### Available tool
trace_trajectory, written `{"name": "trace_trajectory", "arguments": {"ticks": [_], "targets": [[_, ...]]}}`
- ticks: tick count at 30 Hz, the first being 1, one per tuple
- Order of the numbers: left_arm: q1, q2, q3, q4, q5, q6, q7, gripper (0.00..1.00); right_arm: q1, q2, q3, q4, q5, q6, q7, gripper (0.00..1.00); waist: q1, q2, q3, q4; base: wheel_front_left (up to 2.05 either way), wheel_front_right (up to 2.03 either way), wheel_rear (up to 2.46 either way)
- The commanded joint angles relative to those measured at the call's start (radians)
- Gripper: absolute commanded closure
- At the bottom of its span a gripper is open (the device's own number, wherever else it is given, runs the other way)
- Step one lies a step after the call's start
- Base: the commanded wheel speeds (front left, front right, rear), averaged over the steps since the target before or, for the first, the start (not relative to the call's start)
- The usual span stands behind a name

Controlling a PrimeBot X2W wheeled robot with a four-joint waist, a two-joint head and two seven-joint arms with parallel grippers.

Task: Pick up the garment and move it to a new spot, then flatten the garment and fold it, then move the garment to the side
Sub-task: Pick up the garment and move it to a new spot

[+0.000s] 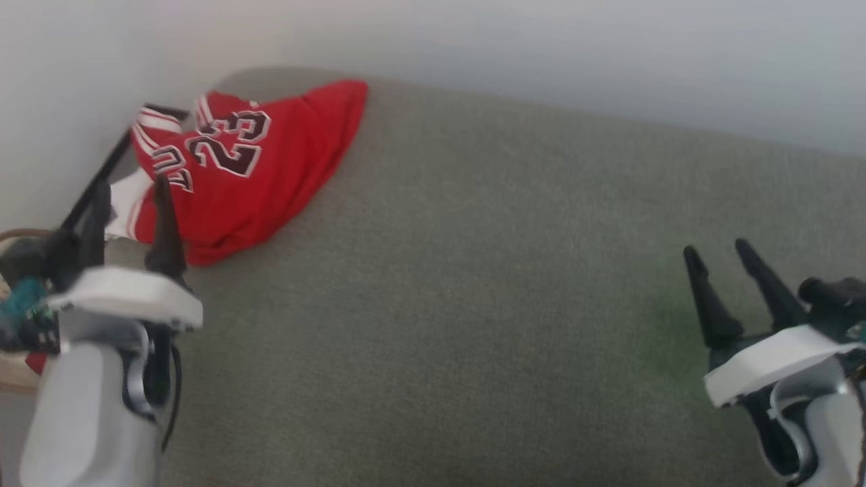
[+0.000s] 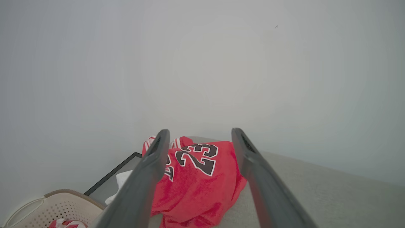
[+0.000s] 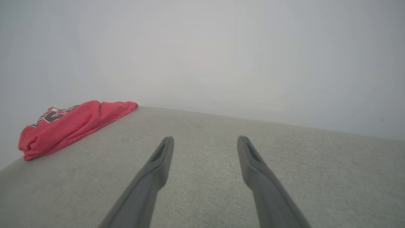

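The garment (image 1: 257, 162), a red jersey with a dark "23", lies crumpled at the far left corner of the grey cushioned surface (image 1: 473, 291), partly hanging over its left edge. My left gripper (image 1: 128, 193) hovers open just in front of it, nothing between its fingers. The left wrist view frames the garment (image 2: 196, 183) between the spread fingers (image 2: 155, 158). My right gripper (image 1: 717, 251) stands open at the lower right, far from the shirt. In the right wrist view the garment (image 3: 69, 123) lies at far left and that gripper (image 3: 205, 141) is over bare cushion.
A pale wall (image 1: 541, 47) runs behind the surface. A beige perforated basket (image 2: 53, 209) with red-and-white cloth in it stands left of the surface, below its edge. A dark-framed panel (image 2: 110, 177) leans between wall and cushion.
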Motion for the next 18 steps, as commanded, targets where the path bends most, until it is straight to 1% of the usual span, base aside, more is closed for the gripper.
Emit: {"name": "trace_trajectory", "arguments": {"ticks": [1, 3, 6, 7, 8, 12, 18], "targets": [[-0.057, 0.006, -0.003, 0.024, -0.004, -0.007, -0.002, 0.00, -0.018, -0.016, -0.008, -0.020, 0.005, 0.000, 0.003, 0.00, -0.0001, 0.0000, 0.083, -0.034, 0.00, 0.00, 0.00], [-0.121, 0.020, 0.002, 0.067, -0.014, -0.016, -0.004, 0.00, -0.030, -0.033, -0.021, -0.044, 0.010, 0.000, 0.010, 0.00, -0.0001, 0.0000, 0.132, -0.043, 0.00, 0.00, 0.00], [-0.218, 0.025, -0.002, 0.137, -0.021, -0.014, 0.005, 0.00, -0.047, -0.058, -0.037, -0.080, 0.014, 0.000, 0.018, 0.00, -0.0001, 0.0000, 0.207, -0.054, 0.00, 0.00, 0.00], [-0.218, 0.025, -0.002, 0.137, -0.021, -0.014, 0.005, 0.00, -0.047, -0.058, -0.037, -0.080, 0.014, 0.000, 0.018, 0.00, -0.0001, 0.0000, 0.207, -0.054, 0.00, 0.00, 0.00], [-0.250, 0.029, -0.002, 0.160, -0.022, -0.013, 0.007, 0.00, -0.052, -0.065, -0.042, -0.092, 0.016, 0.000, 0.021, 0.00, -0.0001, 0.0000, 0.230, -0.058, 0.00, 0.00, 0.00], [-0.386, 0.054, 0.003, 0.302, -0.034, -0.020, 0.029, 0.00, -0.074, -0.096, -0.055, -0.136, 0.024, 0.000, 0.031, 0.00, -0.0001, 0.0000, 0.316, -0.072, 0.00, 0.00, 0.00], [-0.553, 0.074, -0.012, 0.548, -0.025, 0.009, 0.098, 0.00, -0.085, -0.127, -0.068, -0.195, 0.031, 0.000, 0.040, 0.00, -0.0001, 0.0000, 0.396, -0.081, 0.00, 0.00, 0.00]]}}
